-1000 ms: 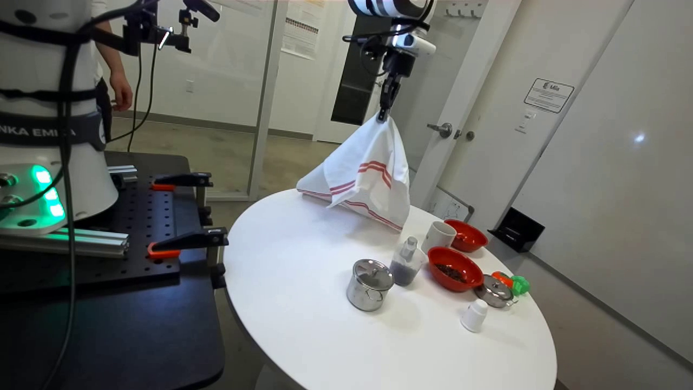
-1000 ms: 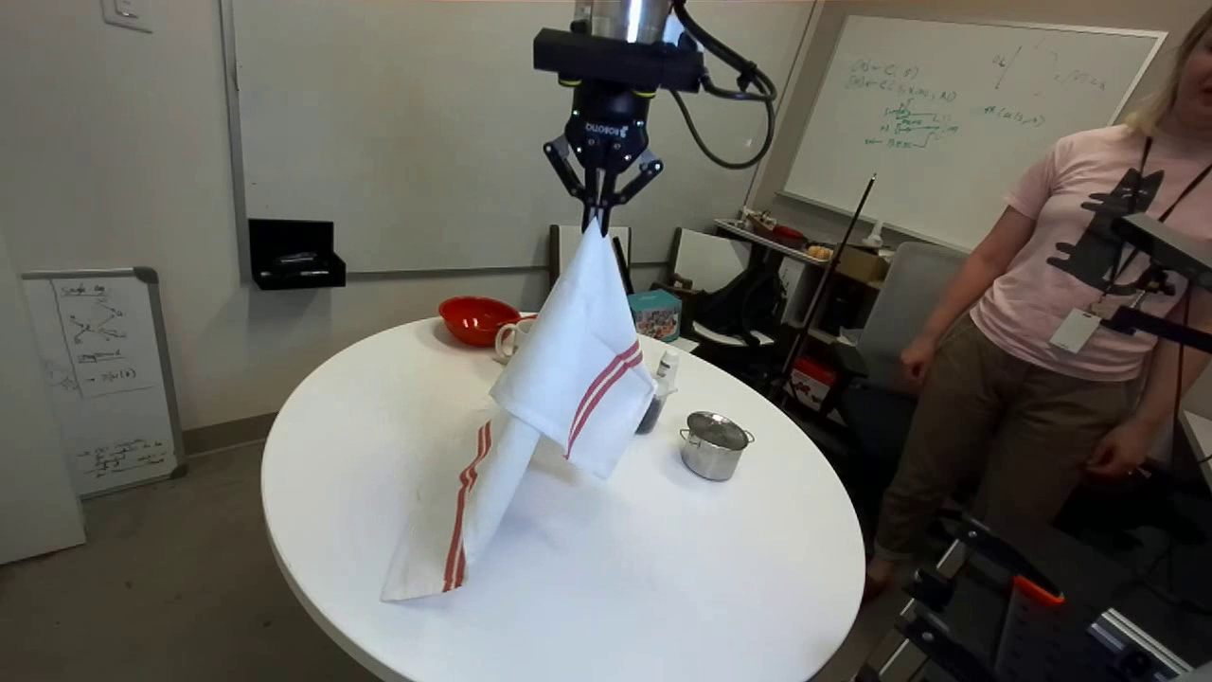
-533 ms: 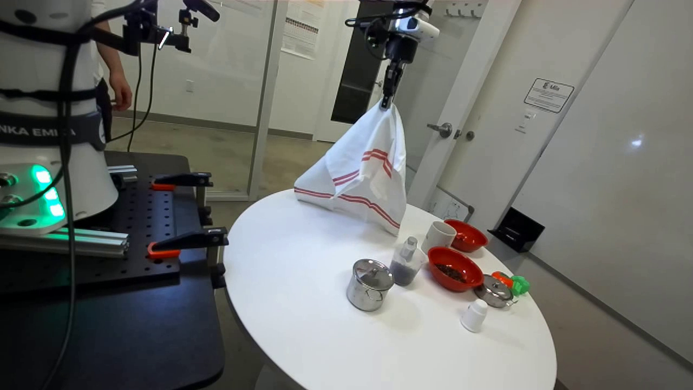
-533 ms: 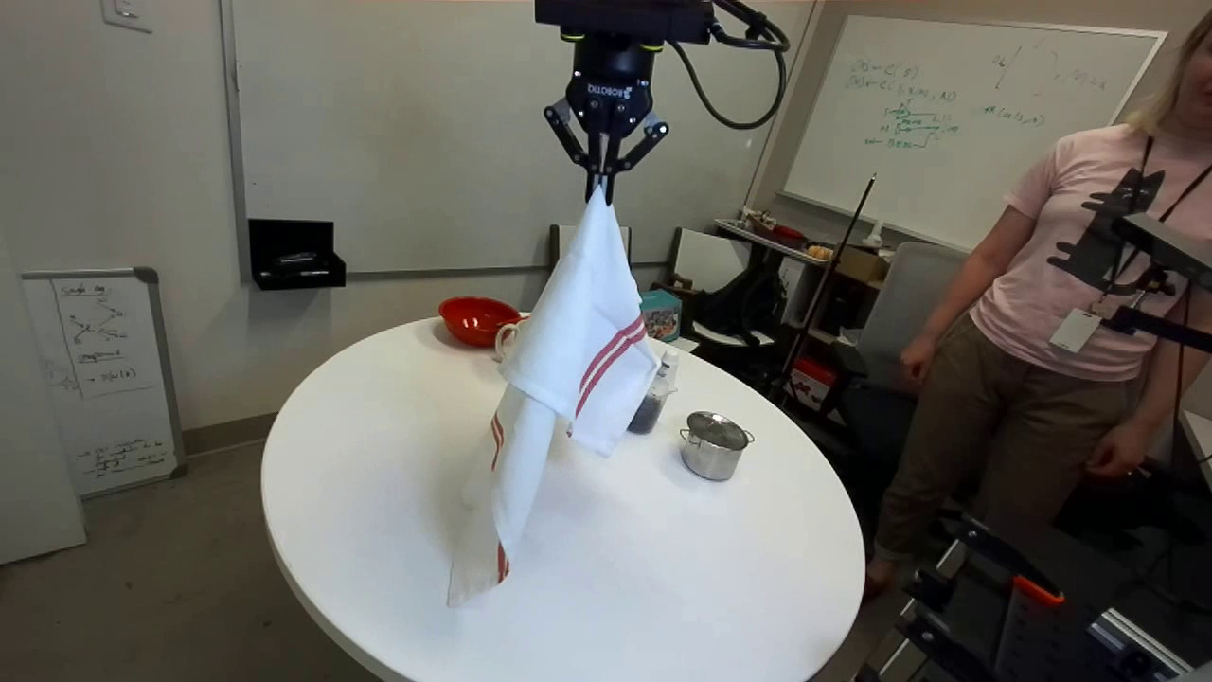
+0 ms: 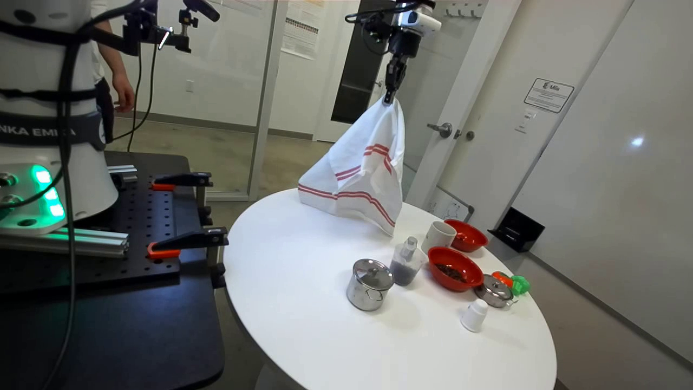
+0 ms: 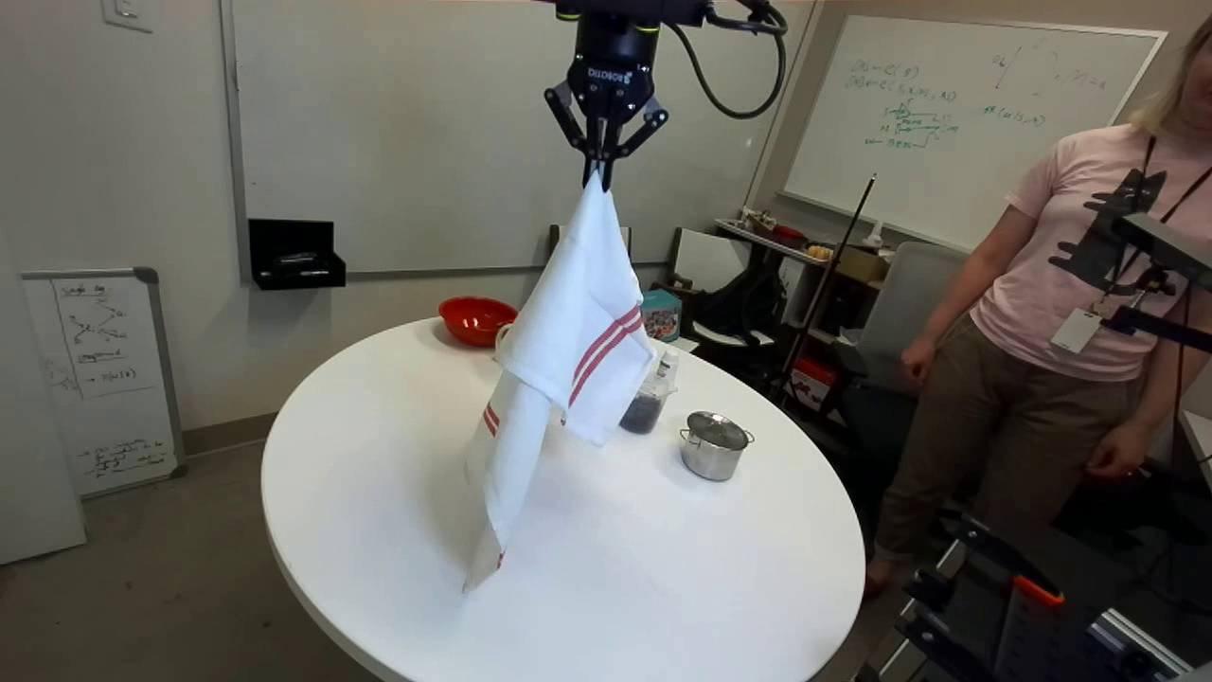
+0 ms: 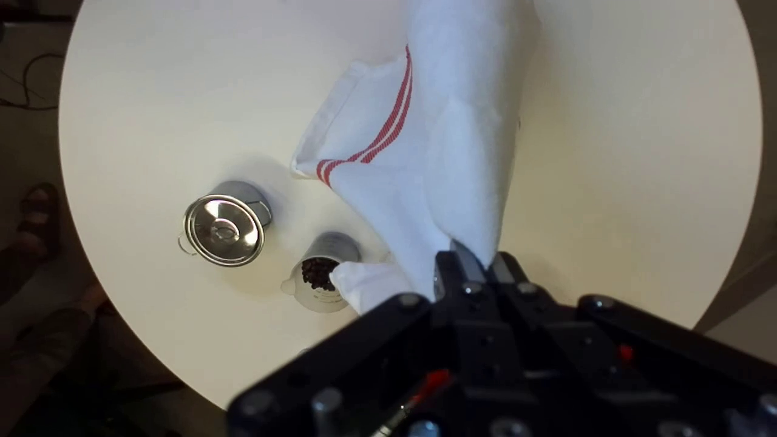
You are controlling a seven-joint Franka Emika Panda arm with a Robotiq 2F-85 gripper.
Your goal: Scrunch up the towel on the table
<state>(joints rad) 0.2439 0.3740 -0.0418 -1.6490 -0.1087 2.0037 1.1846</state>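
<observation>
White towel up in a tall, floppy peak over the round table, red stripes kinking w/ the folds, btm edge sagging; the lowest corner touches. Gripper up top, fingers nipped tight on the tip. Nearby: lidded pot, clear cup w/ dark bits, red bowl.

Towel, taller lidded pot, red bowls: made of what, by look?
Towel: thin woven cloth, matte, probably cotton or linen; it drapes in soft folds.
Taller lidded pot: polished metal, likely stainless steel; the lid shows mirror-like highlights.
Red bowls: smooth, even colour, faint sheen; perhaps plastic, though enamel or ceramic is possible.
</observation>
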